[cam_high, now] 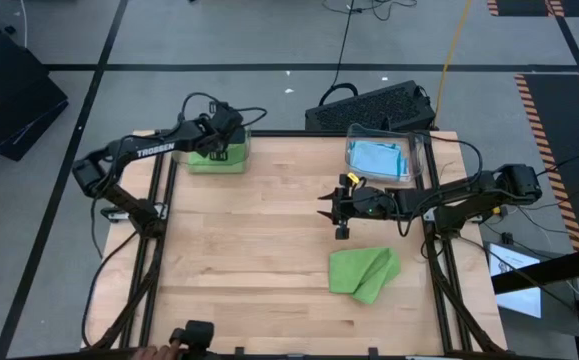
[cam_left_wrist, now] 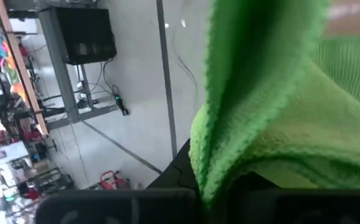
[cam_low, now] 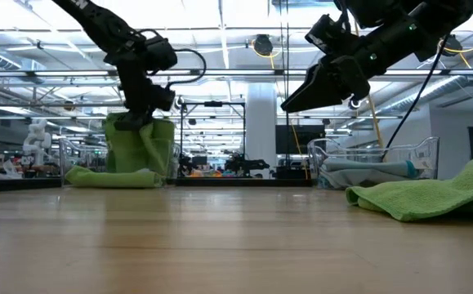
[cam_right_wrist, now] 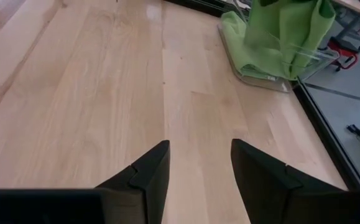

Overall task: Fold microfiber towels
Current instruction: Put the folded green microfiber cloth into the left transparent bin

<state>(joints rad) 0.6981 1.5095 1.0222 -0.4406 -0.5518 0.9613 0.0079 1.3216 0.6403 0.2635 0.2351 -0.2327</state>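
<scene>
Left gripper (cam_high: 217, 143) clamped on green towel (cam_high: 216, 158) over far-left bin (cam_right_wrist: 273, 76); lift straight, avoid snag. Right gripper (cam_high: 331, 208) empty, fingers apart, hovers mid-table.

The bin of towels (cam_high: 381, 158) sits at the table's (cam_high: 249, 260) far right corner. A loose towel (cam_high: 364, 271) lies nearer, just before it. A second bin (cam_high: 217, 155) stands well left, at the far left corner.
</scene>
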